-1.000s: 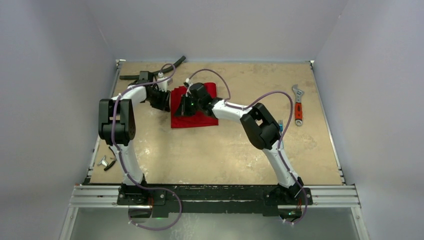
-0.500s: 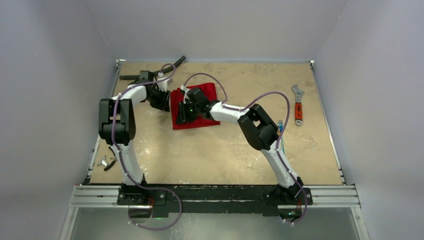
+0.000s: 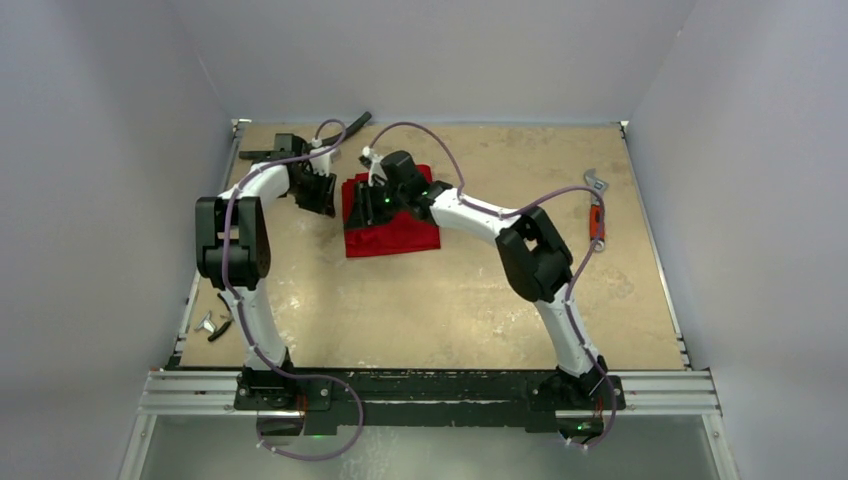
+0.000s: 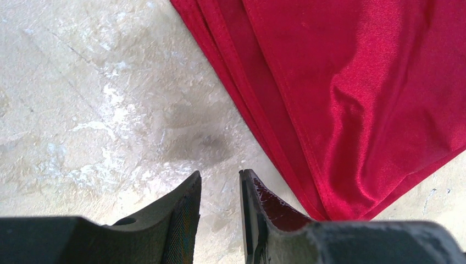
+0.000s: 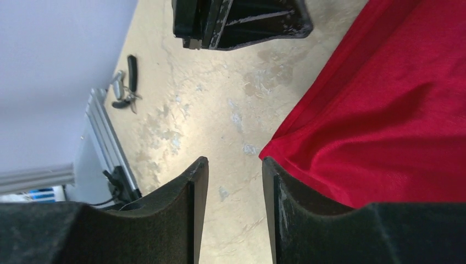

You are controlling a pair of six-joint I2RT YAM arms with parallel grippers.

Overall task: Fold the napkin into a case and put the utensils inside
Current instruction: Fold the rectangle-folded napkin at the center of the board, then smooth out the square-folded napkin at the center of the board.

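The red napkin (image 3: 400,228) lies folded in layers on the table at the back, left of centre. My right gripper (image 3: 372,207) hovers over its left part. In the right wrist view it (image 5: 235,160) is open with only bare table between the fingers, and the napkin's corner (image 5: 395,110) sits just beside the right finger. My left gripper (image 3: 322,194) hangs just off the napkin's left edge. It (image 4: 220,175) is open by a narrow gap with nothing in it, and the napkin's layered edge (image 4: 351,99) lies to its right. The utensils are hidden behind my right arm.
An orange-handled wrench (image 3: 597,222) lies near the right edge, partly behind a cable. A black curved hose (image 3: 352,123) lies at the back left corner. Small metal tools (image 3: 213,325) sit by the left rail, also visible in the right wrist view as small tools (image 5: 123,88).
My right gripper has opened, let go of the napkin and risen a little. Its elbow swung right over the utensils. The left gripper shifted slightly farther back.
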